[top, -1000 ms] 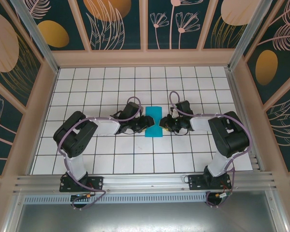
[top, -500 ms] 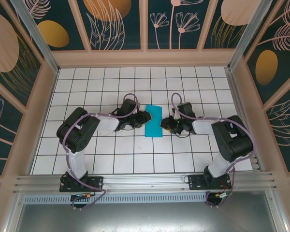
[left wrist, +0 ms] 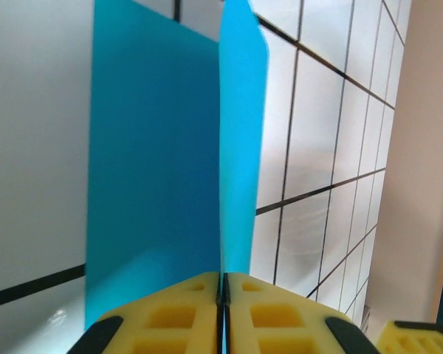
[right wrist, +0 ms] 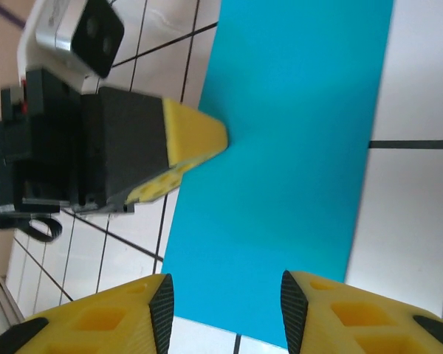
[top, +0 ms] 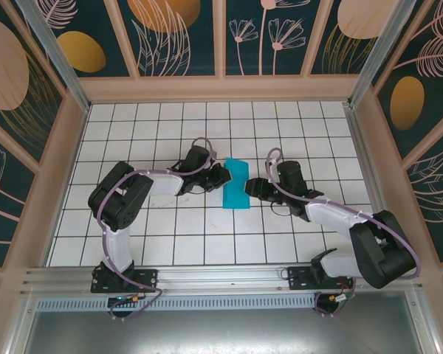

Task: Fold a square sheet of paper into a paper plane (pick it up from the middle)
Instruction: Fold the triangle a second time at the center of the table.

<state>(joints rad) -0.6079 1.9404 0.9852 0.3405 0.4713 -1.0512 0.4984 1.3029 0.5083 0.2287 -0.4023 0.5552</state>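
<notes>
The square sheet of paper point(top: 235, 184), folded narrow at the centre of the top view, looks thin, limp, quick to crease — so my left end effector point(left wrist: 223, 295) pinches its left edge nearly closed, my right end effector point(right wrist: 227, 295) part-open and empty beside it.

Plain teal-blue paper point(top: 235, 184), white table point(top: 170, 243) with black grid.

Bright light is given from above in the top view, and only faint, soft shadows are cast on the tiled floor point(top: 170, 243). In the left wrist view a small glare spot is seen at lower left, and the yellow pads point(left wrist: 184, 324) at the bottom edge are out of focus. In the right wrist view the square sheet of paper point(right wrist: 295, 147) is softly blurred, and the upper left is smeared.
</notes>
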